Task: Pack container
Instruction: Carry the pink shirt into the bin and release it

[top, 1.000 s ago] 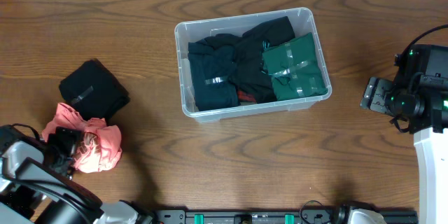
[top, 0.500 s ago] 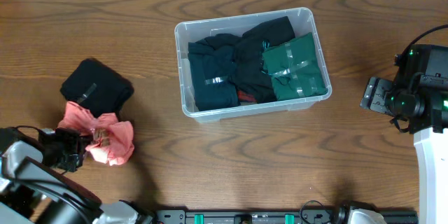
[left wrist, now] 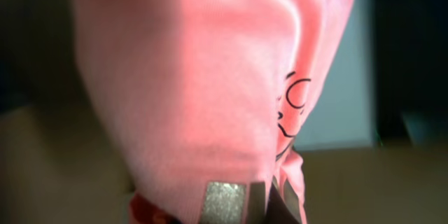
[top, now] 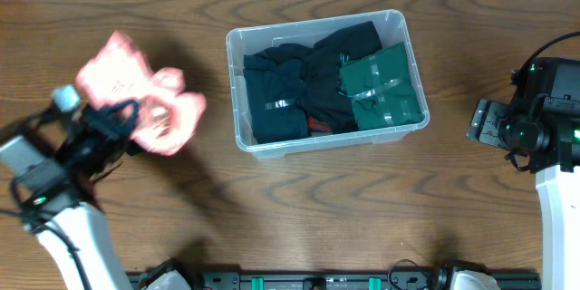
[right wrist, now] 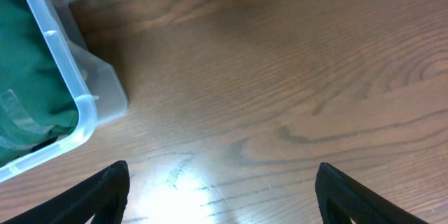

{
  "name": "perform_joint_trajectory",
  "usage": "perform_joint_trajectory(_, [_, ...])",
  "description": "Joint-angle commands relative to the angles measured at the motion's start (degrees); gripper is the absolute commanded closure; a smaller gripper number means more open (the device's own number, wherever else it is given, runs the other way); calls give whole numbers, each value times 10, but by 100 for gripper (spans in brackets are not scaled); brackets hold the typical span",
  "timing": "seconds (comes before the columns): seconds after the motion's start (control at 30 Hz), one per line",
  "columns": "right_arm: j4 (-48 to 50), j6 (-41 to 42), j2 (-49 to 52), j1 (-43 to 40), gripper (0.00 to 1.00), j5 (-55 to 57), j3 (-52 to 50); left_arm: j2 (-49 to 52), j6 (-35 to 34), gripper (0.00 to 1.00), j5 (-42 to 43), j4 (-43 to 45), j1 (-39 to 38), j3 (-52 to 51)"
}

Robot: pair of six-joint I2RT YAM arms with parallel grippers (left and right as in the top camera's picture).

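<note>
The left gripper [left wrist: 260, 203] has its metal fingertips [left wrist: 224, 201] clenched on the lower edge of a pink garment [left wrist: 203, 77]. In the left wrist view the cloth fills most of the frame, with a thin black line drawing printed on it right of centre. In the overhead view the same gripper [top: 116, 125] sits at the left of the frame with the pink garment [top: 136, 91] bunched above and to the right of it. The garment is blurred and casts a shadow on the wooden table [top: 362, 208].

The right gripper [right wrist: 220, 178] has its two dark fingers spread wide, with only bare tabletop between them. Overhead it sits at the right edge of the frame [top: 485, 122].

The container [top: 234, 91] stands upper centre of the overhead frame, between the two arms and well apart from both. Inside it lie dark folded garments [top: 290, 91] on the left and a green folded garment [top: 381, 86] on the right, both with strips of clear tape. One container corner [right wrist: 77, 105] shows at the upper left of the right wrist view.
</note>
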Motion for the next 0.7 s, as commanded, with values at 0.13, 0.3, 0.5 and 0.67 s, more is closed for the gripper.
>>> perform_joint_trajectory(0.13, [0, 8, 1, -5, 17, 4, 8, 36, -167, 94, -52, 207, -302, 24])
perform_joint_trajectory(0.3, [0, 8, 1, -5, 17, 4, 8, 147, -120, 94, -71, 216, -436, 73])
perform_joint_trajectory(0.5, [-1, 8, 1, -5, 17, 4, 8, 280, -71, 94, -60, 215, -488, 122])
perform_joint_trajectory(0.67, [0, 8, 1, -5, 17, 4, 8, 370, -50, 94, -52, 217, -498, 164])
